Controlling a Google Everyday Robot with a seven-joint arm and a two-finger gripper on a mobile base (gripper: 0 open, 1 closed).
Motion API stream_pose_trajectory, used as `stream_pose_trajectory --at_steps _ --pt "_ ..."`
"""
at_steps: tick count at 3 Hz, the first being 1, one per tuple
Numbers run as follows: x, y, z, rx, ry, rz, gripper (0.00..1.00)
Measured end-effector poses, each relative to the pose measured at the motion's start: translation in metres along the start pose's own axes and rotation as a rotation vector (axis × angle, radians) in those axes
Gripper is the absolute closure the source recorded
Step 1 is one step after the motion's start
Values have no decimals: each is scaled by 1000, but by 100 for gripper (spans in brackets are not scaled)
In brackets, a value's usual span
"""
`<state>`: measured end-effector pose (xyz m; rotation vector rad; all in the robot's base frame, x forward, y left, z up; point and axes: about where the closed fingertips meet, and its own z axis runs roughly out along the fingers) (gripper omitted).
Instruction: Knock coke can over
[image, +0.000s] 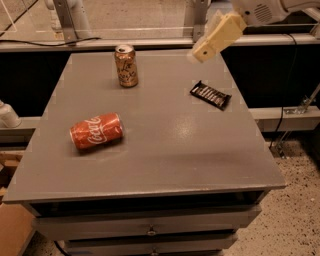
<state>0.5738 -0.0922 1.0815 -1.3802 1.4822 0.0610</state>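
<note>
The red coke can (96, 132) lies on its side on the left part of the grey table (165, 150), its silver top pointing right. The gripper (200, 54) hangs high over the table's back right, cream-coloured, tip pointing down-left. It is far from the coke can and holds nothing that I can see.
A bronze-brown can (126, 65) stands upright at the back of the table. A dark snack bar in its wrapper (210, 94) lies at the right, below the gripper. A rail runs behind the table. The floor drops away at the right edge.
</note>
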Motion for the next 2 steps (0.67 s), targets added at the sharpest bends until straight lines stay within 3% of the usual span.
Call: stream_pose_trajectory --at_steps 1,2 --pt "-6 -33 -7 69 -19 -1 0" --pt "-8 -36 -9 76 -22 -4 0"
